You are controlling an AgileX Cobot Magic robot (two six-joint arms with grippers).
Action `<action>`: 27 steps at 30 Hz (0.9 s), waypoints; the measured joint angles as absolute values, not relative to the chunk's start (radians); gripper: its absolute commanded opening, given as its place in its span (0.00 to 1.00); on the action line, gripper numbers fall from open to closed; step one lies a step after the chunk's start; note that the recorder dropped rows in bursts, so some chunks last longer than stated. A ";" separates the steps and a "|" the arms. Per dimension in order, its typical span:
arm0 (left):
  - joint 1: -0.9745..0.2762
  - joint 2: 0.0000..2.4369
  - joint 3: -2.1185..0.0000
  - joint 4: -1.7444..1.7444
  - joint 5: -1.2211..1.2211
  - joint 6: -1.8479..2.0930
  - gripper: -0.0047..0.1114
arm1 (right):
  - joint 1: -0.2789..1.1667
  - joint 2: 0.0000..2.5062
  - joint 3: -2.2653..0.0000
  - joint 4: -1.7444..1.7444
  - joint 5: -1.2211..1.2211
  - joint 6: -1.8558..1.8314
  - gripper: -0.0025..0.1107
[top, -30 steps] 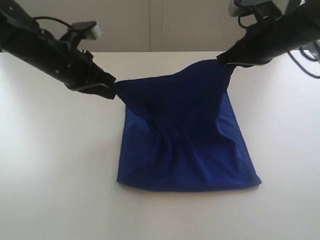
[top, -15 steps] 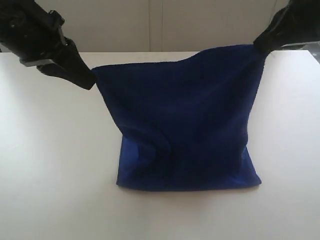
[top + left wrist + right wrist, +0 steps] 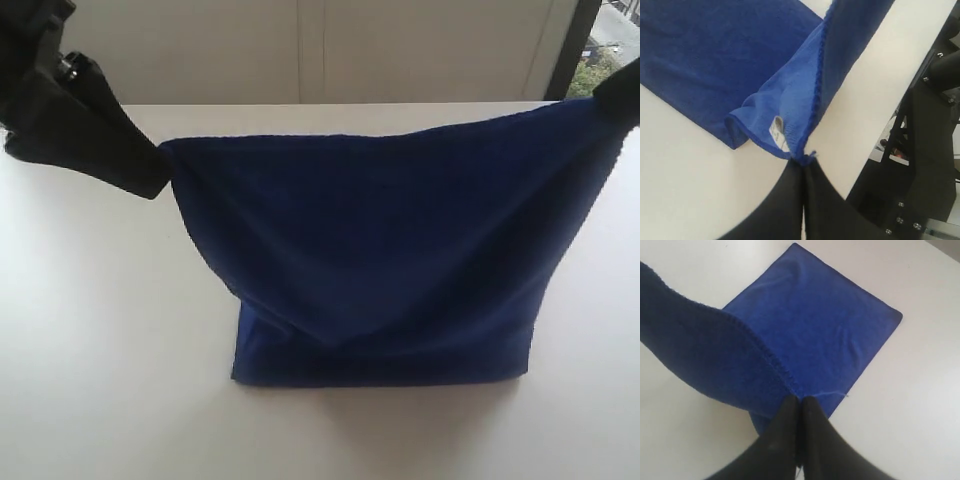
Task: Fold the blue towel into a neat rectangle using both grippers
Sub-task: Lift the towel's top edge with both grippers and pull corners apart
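On the left, the left gripper (image 3: 152, 172) has its black fingers (image 3: 782, 200) pinched tight on one corner of the blue towel (image 3: 380, 240). Its wrist view catches the small white label (image 3: 776, 131) just beside that pinch. Through the middle, the towel's top edge is stretched between the two arms, lifted clear of the white surface (image 3: 100, 380) and sitting higher in the exterior view toward the right. From that edge the cloth drapes down in a broad sheet, and its lower part lies flat on the surface in the centre of the view, near edge straight. Over on the right, the right gripper (image 3: 622, 100) is only just in frame at the edge, holding the other raised corner. Its wrist view shows the fingers (image 3: 817, 432) closed together on the towel's stitched edge, with the flat part spread on the surface beneath.
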State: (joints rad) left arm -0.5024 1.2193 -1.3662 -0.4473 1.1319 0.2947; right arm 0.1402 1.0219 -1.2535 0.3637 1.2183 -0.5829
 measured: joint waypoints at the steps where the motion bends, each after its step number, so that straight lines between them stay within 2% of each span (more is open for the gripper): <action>1: -0.505 1.209 -1.366 -0.447 1.132 0.287 0.04 | 0.140 1.005 -1.249 0.364 1.220 -0.583 0.02; 17: -0.511 1.184 -1.332 -0.397 1.132 0.212 0.04 | 0.140 0.955 -1.119 0.364 1.224 -0.576 0.02; 27: -0.511 1.154 -1.362 -0.532 1.132 0.211 0.04 | 0.140 0.947 -1.119 0.364 1.224 -0.576 0.02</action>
State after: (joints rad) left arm -0.5106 1.1544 -1.3615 -0.5317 1.1319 0.2108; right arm 0.1402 0.9470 -1.1192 0.3637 1.2238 -0.5759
